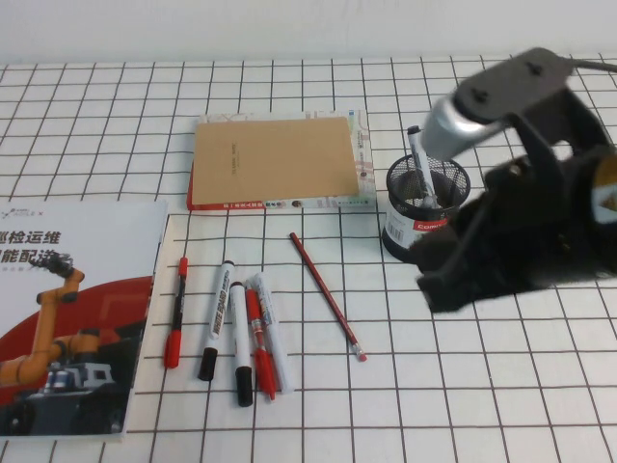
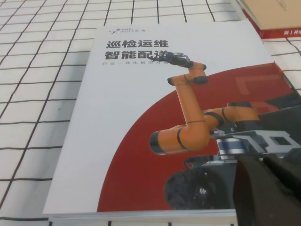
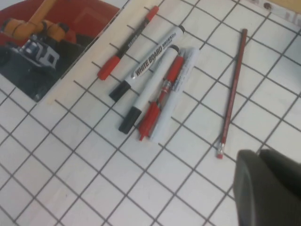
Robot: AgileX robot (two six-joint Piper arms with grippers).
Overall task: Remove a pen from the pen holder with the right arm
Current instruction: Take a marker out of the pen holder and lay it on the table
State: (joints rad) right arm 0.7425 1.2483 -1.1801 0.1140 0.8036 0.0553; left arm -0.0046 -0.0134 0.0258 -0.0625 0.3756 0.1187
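A black mesh pen holder stands at the right of the table, with a white pen upright in it. My right gripper hangs high over the grid cloth. In the right wrist view its dark fingers are pressed together with nothing between them, and neither the holder nor its pen shows there. My left gripper hovers over a booklet, its fingers together and empty. The left arm is outside the high view.
A robot booklet lies at the left and a brown notebook at the back. Several markers and pens, including a whiteboard marker, lie side by side. A red pencil lies beside them.
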